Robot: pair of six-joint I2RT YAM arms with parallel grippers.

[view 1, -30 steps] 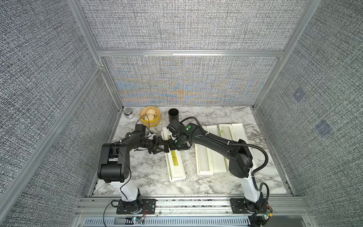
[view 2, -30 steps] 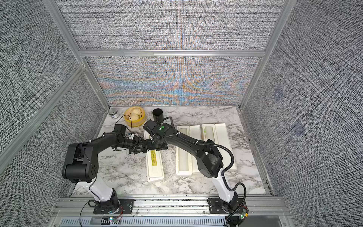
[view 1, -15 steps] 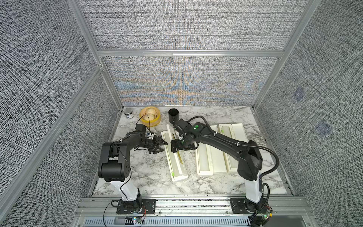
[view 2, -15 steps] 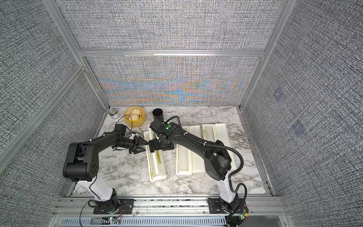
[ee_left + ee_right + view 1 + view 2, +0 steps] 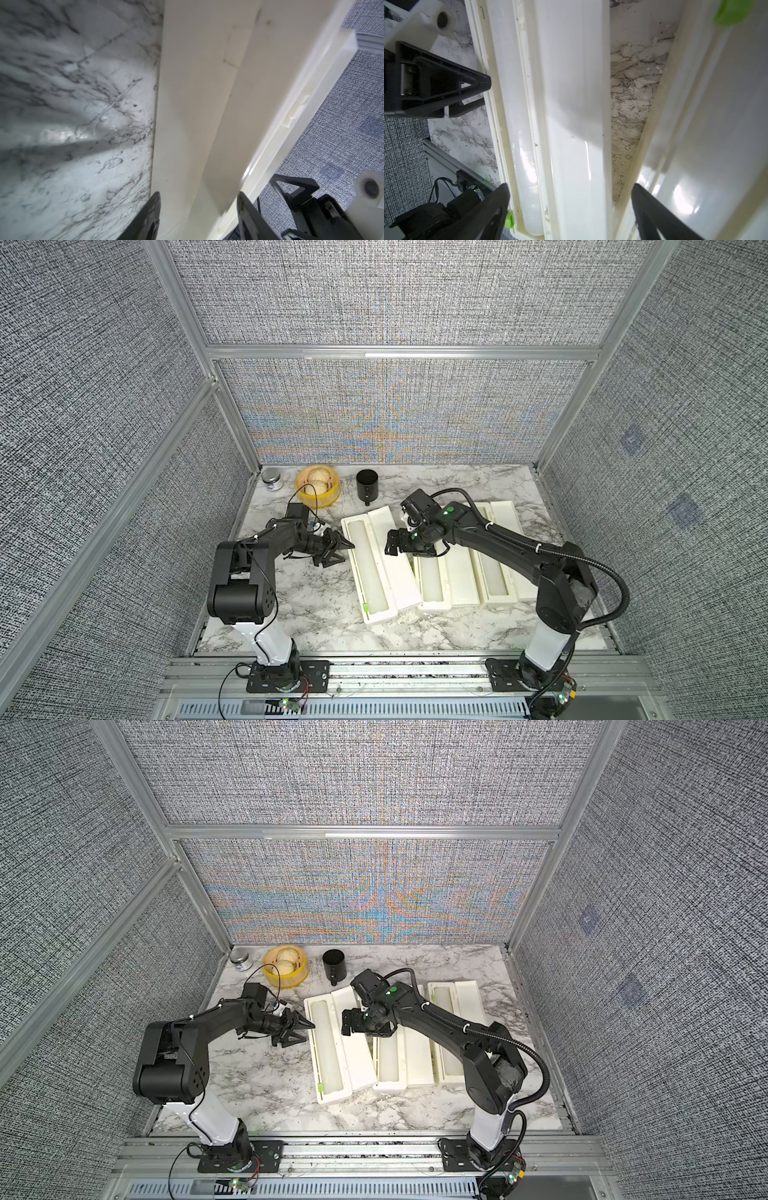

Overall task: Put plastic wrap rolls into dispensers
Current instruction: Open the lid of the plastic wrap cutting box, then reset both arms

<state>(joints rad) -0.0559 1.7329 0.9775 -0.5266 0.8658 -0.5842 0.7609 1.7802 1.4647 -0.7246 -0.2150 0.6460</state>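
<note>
Three cream dispensers lie side by side with their lids open. The left dispenser (image 5: 376, 605) (image 5: 328, 1085) (image 5: 187, 104) holds a translucent plastic wrap roll (image 5: 369, 568) (image 5: 525, 145) in its trough, and its lid (image 5: 395, 564) (image 5: 577, 104) lies flat to the right. My left gripper (image 5: 347, 554) (image 5: 309, 1033) (image 5: 198, 207) is part open at this dispenser's left wall. My right gripper (image 5: 409, 551) (image 5: 365, 1029) (image 5: 571, 199) hovers open just above the opened lid, with nothing between its fingers. The middle dispenser (image 5: 444, 601) and right dispenser (image 5: 513, 593) each show a pale roll in the trough.
At the back left stand a small jar (image 5: 271, 480), a yellow steamer basket with buns (image 5: 317, 491) and a black mug (image 5: 367, 485). Grey enclosure walls ring the marble table (image 5: 316, 605). A green tab (image 5: 365, 608) sits at the left dispenser's near end.
The left dispenser's lid has swung from closed, label up, to lying flat open on the right. My right gripper moved right with it. The left gripper stayed at the wall.
</note>
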